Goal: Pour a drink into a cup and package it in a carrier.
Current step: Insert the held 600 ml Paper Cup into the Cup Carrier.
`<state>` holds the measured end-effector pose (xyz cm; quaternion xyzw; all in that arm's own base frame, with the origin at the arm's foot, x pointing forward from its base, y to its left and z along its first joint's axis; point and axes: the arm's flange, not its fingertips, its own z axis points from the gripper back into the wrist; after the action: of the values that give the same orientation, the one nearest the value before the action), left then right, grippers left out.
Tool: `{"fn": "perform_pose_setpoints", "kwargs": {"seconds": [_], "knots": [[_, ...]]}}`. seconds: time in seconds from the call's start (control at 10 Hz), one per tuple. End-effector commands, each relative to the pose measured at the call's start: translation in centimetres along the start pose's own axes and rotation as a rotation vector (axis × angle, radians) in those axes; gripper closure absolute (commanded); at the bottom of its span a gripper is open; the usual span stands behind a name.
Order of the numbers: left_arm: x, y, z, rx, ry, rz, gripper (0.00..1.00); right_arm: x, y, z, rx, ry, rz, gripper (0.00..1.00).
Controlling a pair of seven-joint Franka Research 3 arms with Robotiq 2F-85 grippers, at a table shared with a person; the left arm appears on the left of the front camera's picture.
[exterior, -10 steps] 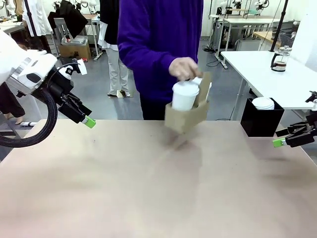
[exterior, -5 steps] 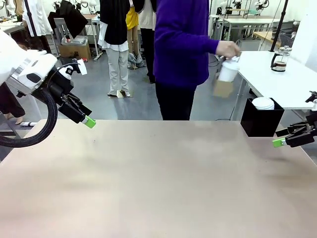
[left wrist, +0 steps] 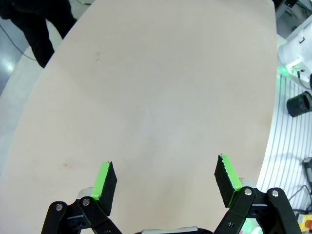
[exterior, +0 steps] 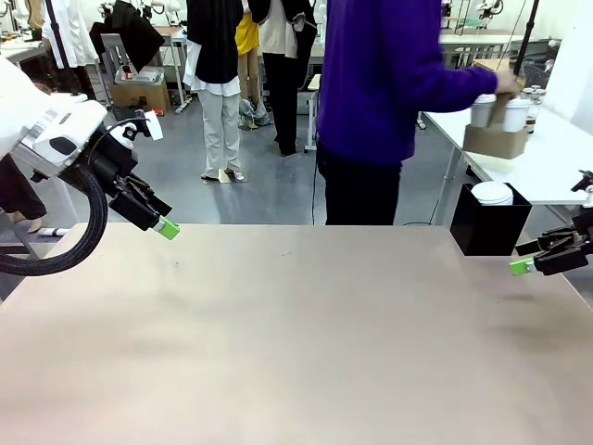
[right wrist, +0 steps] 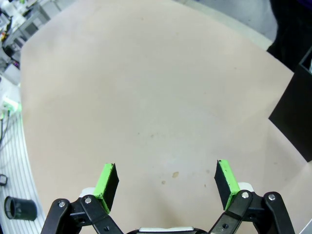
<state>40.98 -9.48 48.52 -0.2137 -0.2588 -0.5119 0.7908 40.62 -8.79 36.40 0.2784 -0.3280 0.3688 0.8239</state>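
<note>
Both grippers hang above the bare table (exterior: 278, 352) with jaws spread wide and nothing between them: the left gripper (left wrist: 165, 185) at the table's left edge, the right gripper (right wrist: 166, 184) at its right edge. Well beyond the right gripper, the person's hand (exterior: 505, 83) holds the carrier (exterior: 494, 139) with two lidded cups (exterior: 483, 109) over a far white table (exterior: 556, 153), past the black box (exterior: 489, 222).

The table (exterior: 278, 334) has a plain beige top with a few faint specks. At its far right edge stands a black square box (exterior: 488, 227).
</note>
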Motion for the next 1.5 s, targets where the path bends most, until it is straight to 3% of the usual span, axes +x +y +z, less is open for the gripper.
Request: {"fn": "perform_pose_setpoints", "kwargs": {"seconds": [0.0,1.4], "knots": [[0.08,0.02,-0.01,-0.009,0.001,0.007,0.0,-0.02,-0.05,-0.12,-0.01,-0.023,0.021,0.0],[0.08,0.02,-0.01,-0.009,0.001,0.007,0.0,-0.02,-0.05,-0.12,-0.01,-0.023,0.021,0.0]]}}
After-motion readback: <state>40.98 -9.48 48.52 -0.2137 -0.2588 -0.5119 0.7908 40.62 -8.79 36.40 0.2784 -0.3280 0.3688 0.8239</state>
